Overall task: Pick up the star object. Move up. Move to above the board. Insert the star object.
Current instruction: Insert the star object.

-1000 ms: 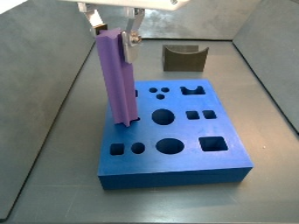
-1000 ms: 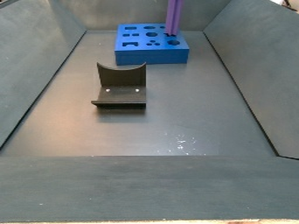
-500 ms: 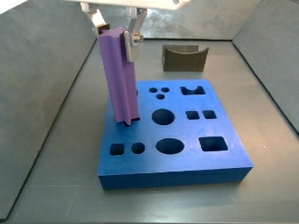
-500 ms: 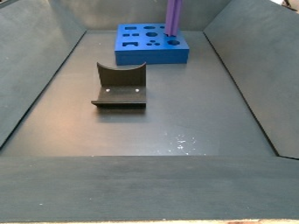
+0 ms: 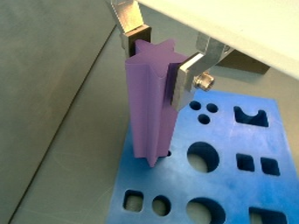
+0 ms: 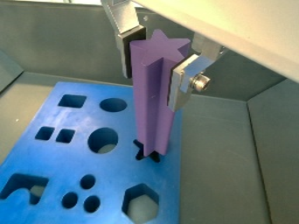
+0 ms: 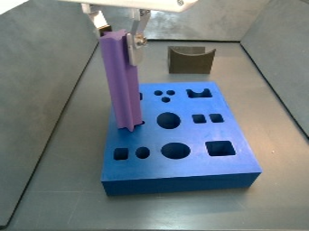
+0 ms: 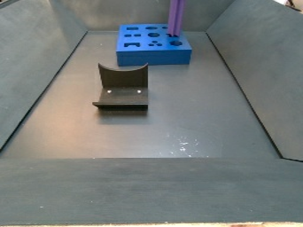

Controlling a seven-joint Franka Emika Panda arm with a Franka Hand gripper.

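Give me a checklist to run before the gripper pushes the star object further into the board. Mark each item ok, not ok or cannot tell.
1. Grip: the gripper is shut on the top of the star object, one finger flat on its side. Ok.
2. Piece upright: it stands near vertical in a side view. Ok.
3. Tip at the star hole in the board: its lower end meets the cut-out in both wrist views. Ok.
4. Ridges matched to the hole's points: cannot tell.
5. Depth already entered: cannot tell.
6. Fixture clear of the board: ok.
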